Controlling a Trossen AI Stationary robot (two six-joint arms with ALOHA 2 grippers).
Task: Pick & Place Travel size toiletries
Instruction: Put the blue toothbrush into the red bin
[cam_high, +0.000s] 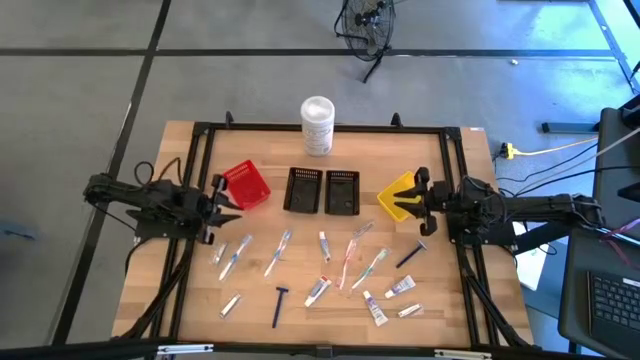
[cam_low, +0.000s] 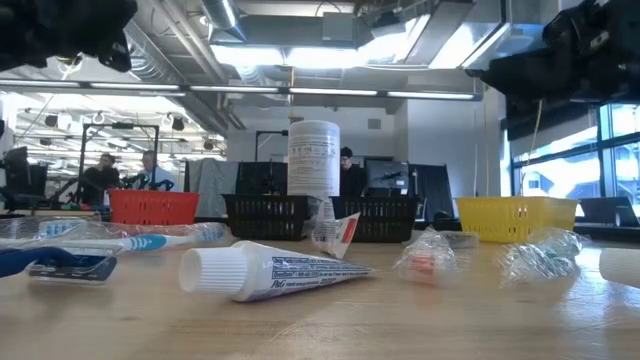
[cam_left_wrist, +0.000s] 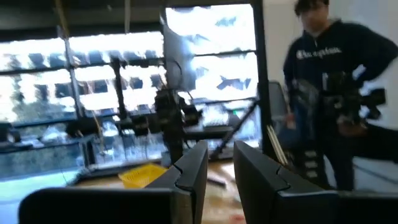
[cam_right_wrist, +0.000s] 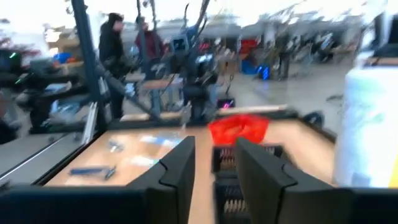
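Observation:
The travel size toiletries lie scattered on the near half of the wooden table: slim toothbrushes (cam_high: 232, 257) (cam_high: 279, 250), small white tubes (cam_high: 318, 291) (cam_high: 375, 308), a dark blue razor (cam_high: 279, 303), and small white sachets (cam_high: 231, 304). In the low view a capped white tube (cam_low: 270, 270) lies on its side in front. My left gripper (cam_high: 222, 203) (cam_left_wrist: 221, 177) hovers near the table's left edge beside the red bin, narrowly open and empty. My right gripper (cam_high: 418, 195) (cam_right_wrist: 214, 168) hovers near the right edge by the yellow bin, narrowly open and empty.
A red bin (cam_high: 246, 185), two black bins (cam_high: 304, 190) (cam_high: 342, 192) and a yellow bin (cam_high: 400, 196) stand in a row across the table's middle. A tall white canister (cam_high: 317, 125) stands at the far edge. A person (cam_left_wrist: 329, 93) stands beyond the table.

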